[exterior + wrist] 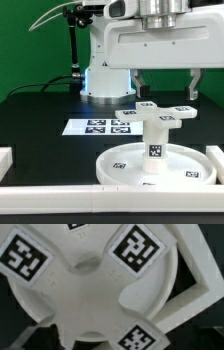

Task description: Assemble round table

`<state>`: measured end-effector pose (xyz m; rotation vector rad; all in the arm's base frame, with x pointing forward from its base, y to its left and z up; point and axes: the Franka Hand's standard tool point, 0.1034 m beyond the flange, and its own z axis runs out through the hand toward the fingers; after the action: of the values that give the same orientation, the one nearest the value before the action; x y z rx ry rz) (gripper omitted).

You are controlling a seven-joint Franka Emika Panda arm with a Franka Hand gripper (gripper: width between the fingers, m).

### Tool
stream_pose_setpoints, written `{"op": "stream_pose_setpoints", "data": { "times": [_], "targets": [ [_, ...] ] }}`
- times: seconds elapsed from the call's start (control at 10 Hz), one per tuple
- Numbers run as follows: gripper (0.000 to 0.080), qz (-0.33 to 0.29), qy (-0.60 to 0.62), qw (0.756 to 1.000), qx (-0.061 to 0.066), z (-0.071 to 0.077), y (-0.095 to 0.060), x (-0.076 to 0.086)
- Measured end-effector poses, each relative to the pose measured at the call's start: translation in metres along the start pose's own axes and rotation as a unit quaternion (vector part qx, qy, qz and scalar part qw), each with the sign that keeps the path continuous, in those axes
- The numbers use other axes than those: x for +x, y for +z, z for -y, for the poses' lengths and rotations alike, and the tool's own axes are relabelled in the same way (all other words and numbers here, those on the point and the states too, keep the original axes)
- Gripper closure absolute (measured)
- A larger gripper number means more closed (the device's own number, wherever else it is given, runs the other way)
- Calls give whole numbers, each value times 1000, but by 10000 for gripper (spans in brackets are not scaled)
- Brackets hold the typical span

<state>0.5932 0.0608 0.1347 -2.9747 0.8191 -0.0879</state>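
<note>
Exterior view: black table [40, 110] with the robot's white base at the back, and the arm reaching forward over the work area.
Round disc [150, 165]: lies flat near the front of the table, rim upward, close behind a white border block [60, 195].
Leg [156, 138]: short thick cylinder standing upright in the middle of the disc, one square tag on its side.
Cross-shaped base [157, 113]: sits on top of the leg, arms spread level, tags at the arm ends.
Marker board [98, 127]: flat on the table behind the disc, toward the exterior view's left, apart from the disc.
Gripper [163, 85]: hangs directly above the cross-shaped base, dark fingers [191, 88] spread wide on either side and pointing down, touching nothing.
Gap: the fingertips stand above and just outside the cross, holding no part.
Wrist view: looks straight down on the cross-shaped base [95, 286], which fills the picture, with three tags on its arms in sight.
Seen only at the wrist: a rounded notch between two arms of the cross.
Hidden at the wrist: the leg, covered by the cross; only a curved white edge of the round disc [205, 294] shows beside it.
Fingers at the wrist: cannot tell; only dark blurred shapes at the picture's lower corners.
</note>
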Motion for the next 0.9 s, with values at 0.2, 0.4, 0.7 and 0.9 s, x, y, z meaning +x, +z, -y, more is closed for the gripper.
{"op": "stream_pose_setpoints", "data": {
  "times": [0.2, 0.4, 0.7, 0.9],
  "targets": [
    [151, 0, -50, 999, 0, -2, 0, 1],
    [151, -1, -117, 993, -2, -3, 0, 2],
    [151, -1, -293, 956, -8, -9, 0, 7],
    [151, -1, -402, 916, -13, -12, -2, 11]
  ]
}}
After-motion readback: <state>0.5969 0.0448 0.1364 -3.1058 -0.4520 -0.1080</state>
